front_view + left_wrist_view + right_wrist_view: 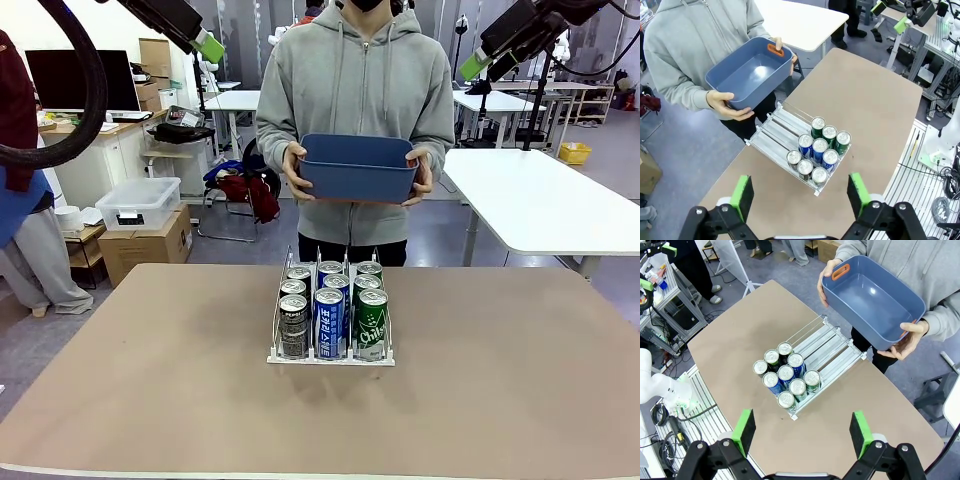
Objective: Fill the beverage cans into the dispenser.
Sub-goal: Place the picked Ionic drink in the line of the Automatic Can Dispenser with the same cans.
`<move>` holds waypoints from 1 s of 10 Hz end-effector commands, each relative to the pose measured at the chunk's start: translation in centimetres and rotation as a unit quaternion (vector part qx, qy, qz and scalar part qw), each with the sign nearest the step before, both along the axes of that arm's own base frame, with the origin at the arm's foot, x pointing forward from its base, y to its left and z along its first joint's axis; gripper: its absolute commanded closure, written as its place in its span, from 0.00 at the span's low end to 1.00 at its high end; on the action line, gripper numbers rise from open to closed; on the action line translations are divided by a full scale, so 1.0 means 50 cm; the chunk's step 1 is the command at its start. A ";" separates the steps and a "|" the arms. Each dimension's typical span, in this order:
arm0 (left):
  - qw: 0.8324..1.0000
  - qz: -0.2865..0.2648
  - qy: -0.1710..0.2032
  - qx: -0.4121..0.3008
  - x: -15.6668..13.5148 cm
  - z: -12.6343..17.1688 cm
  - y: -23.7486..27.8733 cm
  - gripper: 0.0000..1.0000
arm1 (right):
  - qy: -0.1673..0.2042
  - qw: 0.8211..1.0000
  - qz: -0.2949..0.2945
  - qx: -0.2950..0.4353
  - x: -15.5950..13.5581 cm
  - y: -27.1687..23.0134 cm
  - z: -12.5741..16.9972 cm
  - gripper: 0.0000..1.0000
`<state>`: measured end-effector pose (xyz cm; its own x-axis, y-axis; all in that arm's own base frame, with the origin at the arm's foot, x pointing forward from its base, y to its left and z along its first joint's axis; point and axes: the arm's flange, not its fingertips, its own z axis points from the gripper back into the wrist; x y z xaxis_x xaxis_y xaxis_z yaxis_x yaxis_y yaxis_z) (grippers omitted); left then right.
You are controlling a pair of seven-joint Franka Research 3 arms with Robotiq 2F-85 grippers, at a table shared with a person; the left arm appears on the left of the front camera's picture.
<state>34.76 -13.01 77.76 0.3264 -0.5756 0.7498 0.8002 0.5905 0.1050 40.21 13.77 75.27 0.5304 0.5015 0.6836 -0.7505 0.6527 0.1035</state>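
Front view: dispenser holds nine cans, dark, blue, green lanes; both tools agape, empty.

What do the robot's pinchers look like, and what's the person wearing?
Each black two-finger left gripper and right gripper has bright green pads on its fingers. A thick black cable loops by the left arm. The person wears a grey zip hoodie with long sleeves.
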 end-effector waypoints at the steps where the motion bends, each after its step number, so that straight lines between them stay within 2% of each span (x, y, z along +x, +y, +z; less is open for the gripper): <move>1: 1.000 0.000 -0.001 -0.001 -0.002 0.001 0.002 0.00 | 0.001 1.000 0.002 0.001 -0.002 0.001 -0.004 0.00; 10: 1.000 0.000 -0.001 -0.001 -0.002 0.001 0.002 0.00 | 0.001 1.000 0.002 0.001 -0.002 0.001 -0.004 0.00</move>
